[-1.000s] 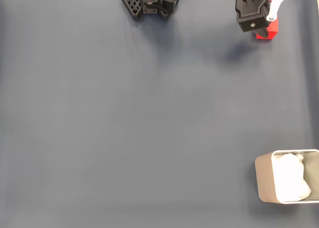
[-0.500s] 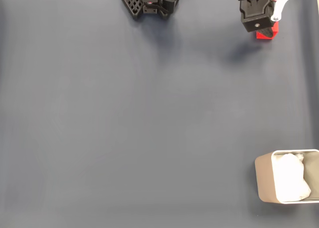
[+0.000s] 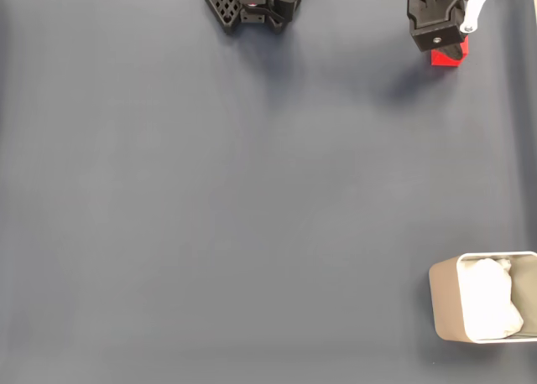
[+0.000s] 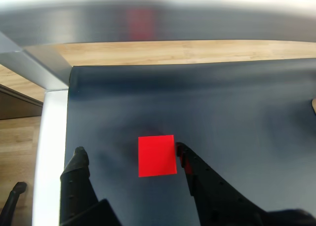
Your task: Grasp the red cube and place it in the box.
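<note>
Left finger: in the wrist view my left finger (image 4: 79, 159) stands on the dark mat (image 4: 237, 107) with a clear gap of mat between it and the cube. I keep it wide so the cube can sit between the tips without being knocked.

Red cube: the red cube (image 4: 157, 155) lies flat on the mat between my two fingers, nearer the right one. In the fixed view the red cube (image 3: 448, 57) is at the top right, partly hidden under my wrist, close to the far edge of the mat.

Right finger: my right finger (image 4: 183, 154) is just beside the cube's right face, looking as if it touches. I judge this is the fixed side I brace against.

Gripper: my gripper (image 4: 131, 157) is spread wide and grips nothing yet; the jaws straddle the cube, ready to close.

Box: the box (image 3: 444, 308) sits at the bottom right of the fixed view, well apart from the cube, with white lining inside. I expect a long carry down that side.

Risk: squeezing from one side may slide the cube before it is pinched.
</note>
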`<action>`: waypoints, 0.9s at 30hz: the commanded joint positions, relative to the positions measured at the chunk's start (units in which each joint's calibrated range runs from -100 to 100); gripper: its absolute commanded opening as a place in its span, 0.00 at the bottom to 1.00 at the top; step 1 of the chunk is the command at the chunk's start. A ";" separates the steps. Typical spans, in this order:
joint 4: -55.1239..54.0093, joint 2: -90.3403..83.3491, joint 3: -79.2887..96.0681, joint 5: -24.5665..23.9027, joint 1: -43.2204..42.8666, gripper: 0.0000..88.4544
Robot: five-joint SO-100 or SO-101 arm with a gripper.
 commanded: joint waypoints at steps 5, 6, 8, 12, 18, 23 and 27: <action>-1.08 0.27 -2.45 -0.98 -0.93 0.46; -1.08 0.35 -2.45 -1.03 -1.00 0.46; -1.08 0.44 -2.45 -1.12 -1.15 0.46; -1.08 0.70 -2.36 -1.17 -1.22 0.46; -1.08 0.53 -1.45 -1.22 -1.29 0.46; -1.00 0.53 -0.90 -1.32 -1.43 0.46; -1.08 0.61 -0.63 -1.47 -1.43 0.46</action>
